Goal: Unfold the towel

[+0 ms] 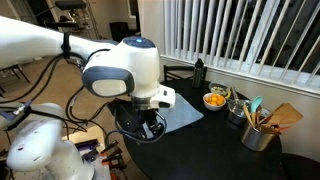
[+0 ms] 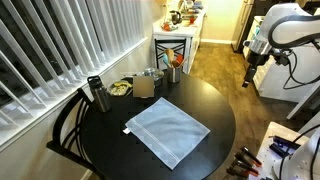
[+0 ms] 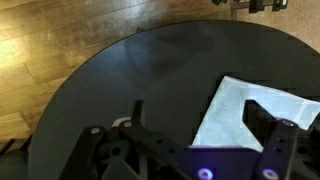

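Observation:
The towel [image 2: 167,131] is a pale blue-grey cloth lying flat on the round black table [image 2: 120,150]. It also shows in an exterior view [image 1: 186,114] and at the right of the wrist view [image 3: 232,108]. My gripper [image 2: 250,76] hangs in the air over the table near its edge, apart from the towel and well above it. In the wrist view its two dark fingers [image 3: 200,128] stand wide apart with nothing between them. In an exterior view [image 1: 150,126] the arm's big white joint hides part of the gripper.
A bowl of orange food [image 1: 214,100], a dark bottle [image 2: 97,94] and a metal cup of utensils [image 1: 258,130] stand along the table's window side. Blinds lie behind, wooden floor [image 3: 60,40] around, and a chair [image 2: 65,125] stands at the table.

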Controlling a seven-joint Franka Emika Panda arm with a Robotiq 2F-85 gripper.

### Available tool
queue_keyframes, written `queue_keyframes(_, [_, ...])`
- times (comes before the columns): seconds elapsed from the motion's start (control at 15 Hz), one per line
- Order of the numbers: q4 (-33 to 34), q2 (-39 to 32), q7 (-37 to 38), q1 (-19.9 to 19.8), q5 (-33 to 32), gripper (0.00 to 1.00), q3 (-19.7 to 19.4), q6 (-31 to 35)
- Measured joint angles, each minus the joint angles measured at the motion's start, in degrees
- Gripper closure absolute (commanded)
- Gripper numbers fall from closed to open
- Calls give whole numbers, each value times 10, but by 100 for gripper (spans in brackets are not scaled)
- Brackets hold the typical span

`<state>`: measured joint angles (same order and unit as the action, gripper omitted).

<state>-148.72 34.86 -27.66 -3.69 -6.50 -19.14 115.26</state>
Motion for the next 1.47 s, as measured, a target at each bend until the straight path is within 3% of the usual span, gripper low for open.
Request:
queue_keyframes(0.6, [0, 0, 0, 0, 0, 0, 2, 0])
queue_keyframes(0.73, [4, 0, 23, 0, 0, 0, 23, 12])
queue_keyframes(1.07, [27, -6, 199, 0, -27, 0, 160, 96])
queue_keyframes(1.47, [62, -79, 446, -23, -167, 0, 313, 122])
